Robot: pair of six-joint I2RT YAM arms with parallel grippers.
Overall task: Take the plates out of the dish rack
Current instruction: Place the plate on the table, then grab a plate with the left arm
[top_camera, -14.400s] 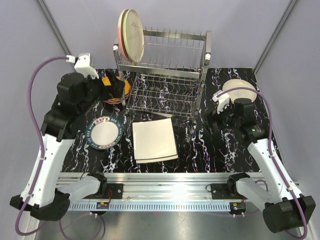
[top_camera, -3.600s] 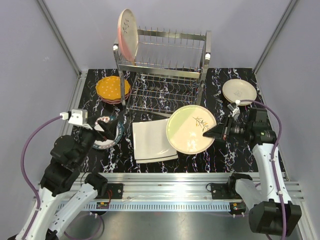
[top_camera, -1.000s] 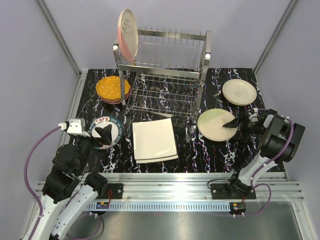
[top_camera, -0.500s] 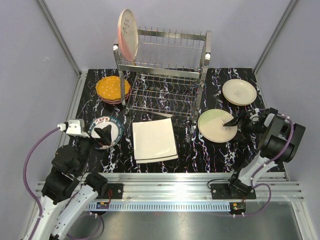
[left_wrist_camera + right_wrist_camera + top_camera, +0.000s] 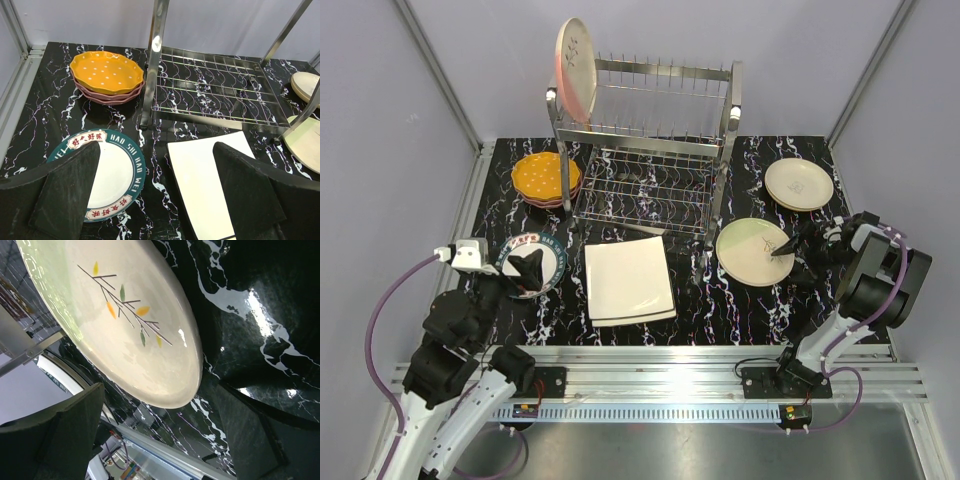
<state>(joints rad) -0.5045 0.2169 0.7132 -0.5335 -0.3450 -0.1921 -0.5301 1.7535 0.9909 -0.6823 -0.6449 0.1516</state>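
The dish rack (image 5: 655, 150) stands at the back and holds one pink-and-cream plate (image 5: 572, 68) upright at its top left. A cream-and-green plate with a twig drawing (image 5: 752, 251) lies flat on the table. My right gripper (image 5: 794, 249) is open at its right rim; in the right wrist view (image 5: 160, 435) that plate (image 5: 125, 320) ends level with the spread fingertips. My left gripper (image 5: 528, 272) is open and empty above the white plate with a dark patterned rim (image 5: 112, 175). The left wrist view (image 5: 155, 200) also shows the cream square plate (image 5: 210, 180).
An orange plate on a maroon one (image 5: 546, 178) sits left of the rack. A cream round plate (image 5: 799, 184) lies at the back right. The square plate (image 5: 628, 280) lies in front of the rack. The rack's post (image 5: 152, 60) and lower tier (image 5: 210, 95) stand ahead of my left gripper.
The twig plate left the rack, was carried right and now lies flat. Over the last second my right gripper drew slightly right at its rim. The left arm pulled back earlier.
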